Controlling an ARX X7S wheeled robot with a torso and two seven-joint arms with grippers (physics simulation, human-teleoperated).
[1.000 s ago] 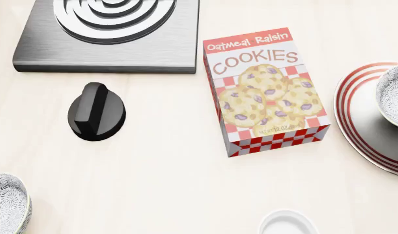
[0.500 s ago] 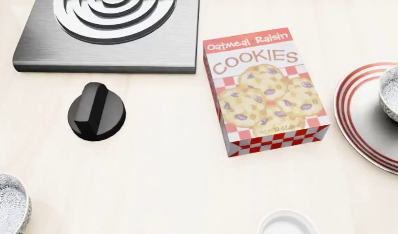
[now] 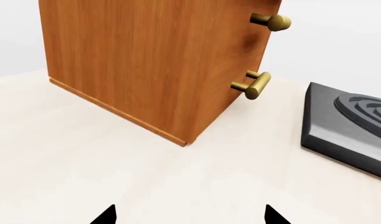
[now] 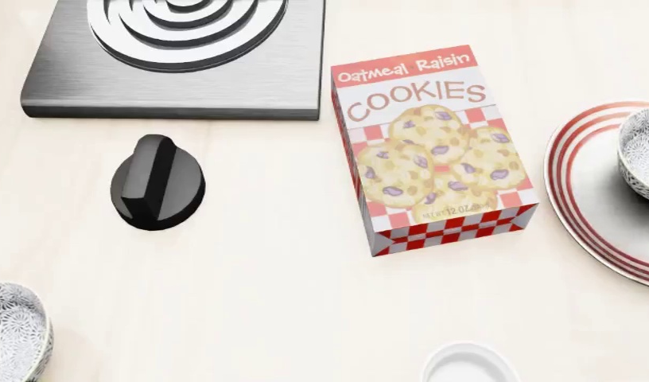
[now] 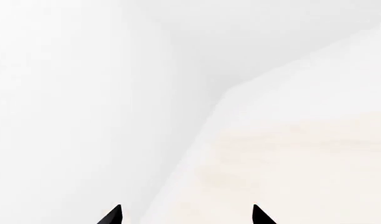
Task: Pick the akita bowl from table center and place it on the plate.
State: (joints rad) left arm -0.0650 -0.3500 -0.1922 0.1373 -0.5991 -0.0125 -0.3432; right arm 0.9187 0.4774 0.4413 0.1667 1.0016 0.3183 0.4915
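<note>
In the head view an akita bowl (image 4: 645, 155) with a grey-black floral outside stands on the plate (image 4: 595, 199), a wide white plate with red rings, cut off by the right edge. A second bowl of the same pattern (image 4: 12, 330) sits on the table at the lower left corner. Neither gripper shows in the head view. The left gripper (image 3: 189, 217) is open over bare tabletop, with nothing between its black fingertips (image 3: 106, 215). The right gripper (image 5: 187, 215) is also open and holds nothing, seen over pale tabletop near a white wall.
An Oatmeal Raisin cookies box (image 4: 431, 147) lies between the table middle and the plate. A black knob (image 4: 157, 183) and a grey stove slab (image 4: 176, 56) lie to the left. A plain white cup (image 4: 470, 364) sits at the front edge. A wooden cabinet (image 3: 153, 60) and the stove slab's corner (image 3: 346, 126) stand ahead of the left gripper.
The bowl on the plate has shifted slightly toward the right edge of the head view. Everything else has stayed in place.
</note>
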